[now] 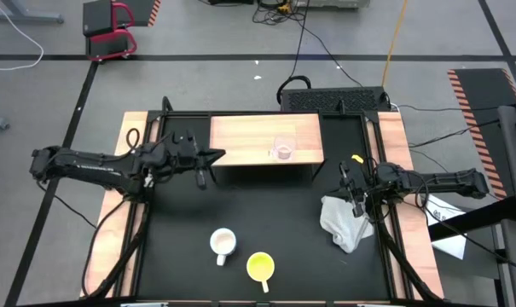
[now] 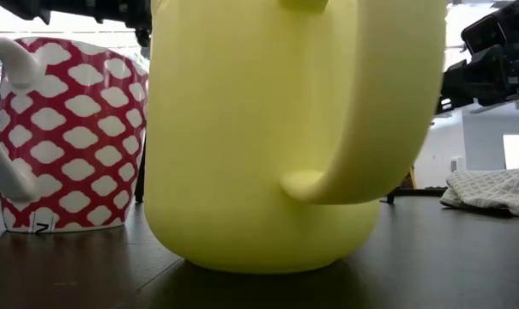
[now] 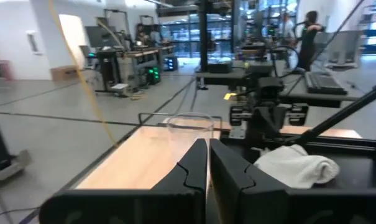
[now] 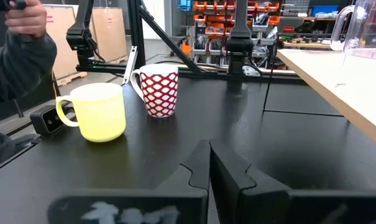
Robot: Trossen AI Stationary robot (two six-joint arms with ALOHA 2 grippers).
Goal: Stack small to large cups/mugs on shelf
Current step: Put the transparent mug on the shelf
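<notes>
Left gripper (image 1: 204, 167) hangs just off the left end of the light wooden box-like shelf (image 1: 240, 136), its dark fingers (image 3: 194, 168) clenched together on nothing. Right gripper (image 1: 351, 189) sits near the right edge of the black bench (image 1: 266, 213), right above the crumpled white cloth (image 1: 344, 220); its fingers (image 4: 197, 171) are likewise pressed together and empty.

That wooden shelf stands along the far edge of the bench, left of the far right corner. Next in size, the cloth lies by the right edge, a little nearer the front than the middle. Toward the front edge stand two mugs close beside each other but apart: the white handled mug with a red pattern (image 4: 160, 90), left of centre, and the plain yellow handled mug (image 1: 260, 268), just right of it and closer to the front edge. Both are upright. Smallest, the clear glass cup (image 1: 282, 147) stands upright on the shelf top, toward its right end.

A person's dark sleeve (image 4: 23, 56) shows beyond the bench.
</notes>
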